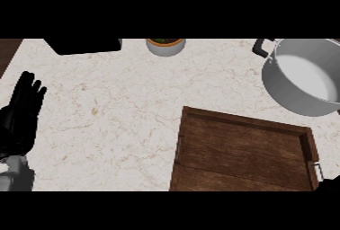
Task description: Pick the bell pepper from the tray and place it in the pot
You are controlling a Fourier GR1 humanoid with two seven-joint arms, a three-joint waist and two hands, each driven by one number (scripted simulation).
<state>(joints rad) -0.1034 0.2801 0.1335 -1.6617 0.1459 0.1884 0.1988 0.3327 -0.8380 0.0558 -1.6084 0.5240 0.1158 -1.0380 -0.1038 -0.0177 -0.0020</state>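
Head view, looking steeply down on a pale marbled worktop (119, 103).

Wooden tray (246, 155) sits at lower right, dark brown, raised rim, small metal handles on its sides. Its floor shows bare wood. No bell pepper visible on it, nor anywhere else in view. Cannot tell where the pepper is. It may be hidden, or held out of sight.

Grey metal pot (302, 78) at upper right, just beyond the tray's far corner, black handle toward the left. The visible part of its inside shows nothing in it; the right part is cut off by the view's edge.

Left hand (23, 112) at the left edge, fingers straight and pointing up, released, holding nothing. Grey forearm below it, coming in from the lower left. It reads as resting.

Right hand (330, 185): only a dark sliver at the lower right corner, just off the tray's near right corner. Cannot tell its state or whether it carries anything.

Step in hand, as a judgement: the pepper is off the tray and not seen in the pot, so likely somewhere between pick and place, with the right hand the probable carrier. Next move would call for bringing that hand up over the pot's mouth and releasing there.

Also present: a black box-like object (83, 45) at the top edge, and a small pale cup (165, 46) with something green and orange inside.
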